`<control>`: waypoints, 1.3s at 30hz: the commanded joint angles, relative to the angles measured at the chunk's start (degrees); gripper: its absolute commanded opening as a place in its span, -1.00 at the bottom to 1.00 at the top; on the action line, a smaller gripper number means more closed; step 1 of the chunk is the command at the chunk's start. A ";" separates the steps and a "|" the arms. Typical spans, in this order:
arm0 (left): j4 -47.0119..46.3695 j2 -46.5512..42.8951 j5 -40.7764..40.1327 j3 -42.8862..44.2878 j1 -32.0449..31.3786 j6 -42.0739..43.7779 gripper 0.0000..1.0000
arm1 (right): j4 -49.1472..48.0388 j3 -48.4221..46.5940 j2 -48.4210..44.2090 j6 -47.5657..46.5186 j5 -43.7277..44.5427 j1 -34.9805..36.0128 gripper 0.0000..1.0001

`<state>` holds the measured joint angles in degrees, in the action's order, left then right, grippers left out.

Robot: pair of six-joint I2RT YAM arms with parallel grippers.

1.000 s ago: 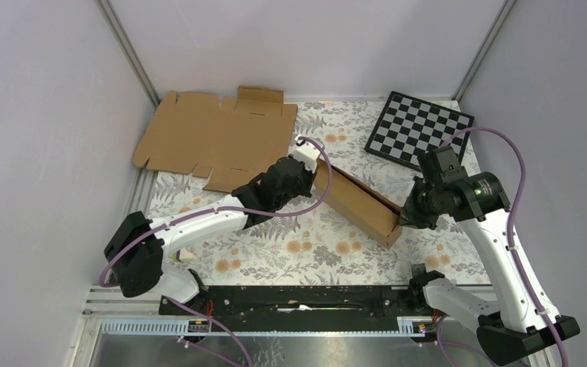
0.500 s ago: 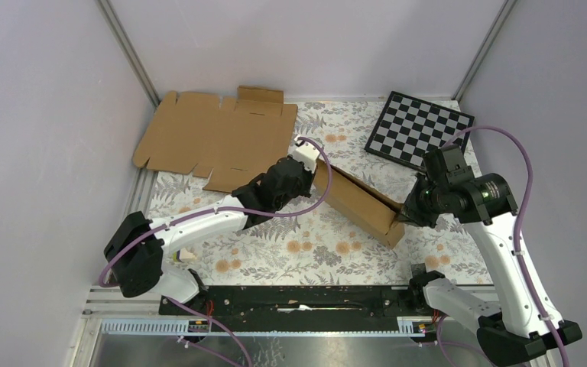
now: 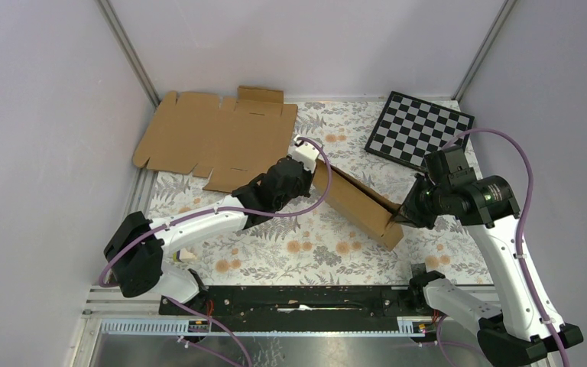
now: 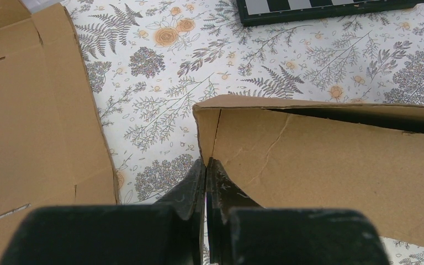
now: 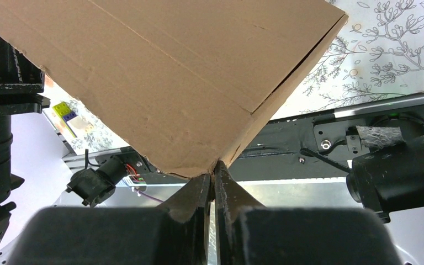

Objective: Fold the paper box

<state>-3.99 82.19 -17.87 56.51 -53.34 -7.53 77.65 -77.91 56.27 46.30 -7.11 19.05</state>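
Left gripper (image 4: 206, 165): same place as one second ago; fingers pressed together, tips at the left corner of the paper box (image 3: 355, 202); if cardboard is between them, I cannot tell.
Paper box: middle of the table, partly folded, diagonal between both grippers; right end slightly more to the left than before.
Right gripper (image 5: 215, 171): clamped on the box's right corner; moved a little left.
Surface: floral cloth (image 3: 313, 252); flat cardboard sheet (image 3: 214, 138) far left, checkerboard (image 3: 420, 128) far right.
Room: pale lilac walls (image 3: 313, 38).

Overhead; wrist close-ups on paper box (image 3: 351, 205)
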 commanded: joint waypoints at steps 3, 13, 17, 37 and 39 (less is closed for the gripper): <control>4.52 -0.83 1.28 0.68 -1.15 -0.04 -1.00 | -4.36 3.20 -2.14 -2.27 4.36 -0.33 -0.93; 7.16 1.86 2.43 4.69 -1.34 -0.27 -1.00 | -7.84 9.55 -6.82 -14.56 16.95 -0.24 -0.98; 7.65 3.96 3.05 6.89 -1.33 -0.29 -1.00 | -10.58 13.08 -7.76 -14.70 18.84 -0.24 -1.00; 16.16 4.11 5.96 12.93 -0.21 -1.72 -1.00 | -10.54 8.27 -4.91 -16.78 11.66 -0.24 0.18; 18.30 4.04 7.16 14.38 -0.21 -2.37 -1.00 | -12.00 9.23 -4.63 -16.50 10.30 -0.24 0.19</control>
<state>7.29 88.05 -13.91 67.46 -54.00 -8.32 69.32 -70.57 51.46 30.61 4.97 18.96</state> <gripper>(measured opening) 0.010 0.591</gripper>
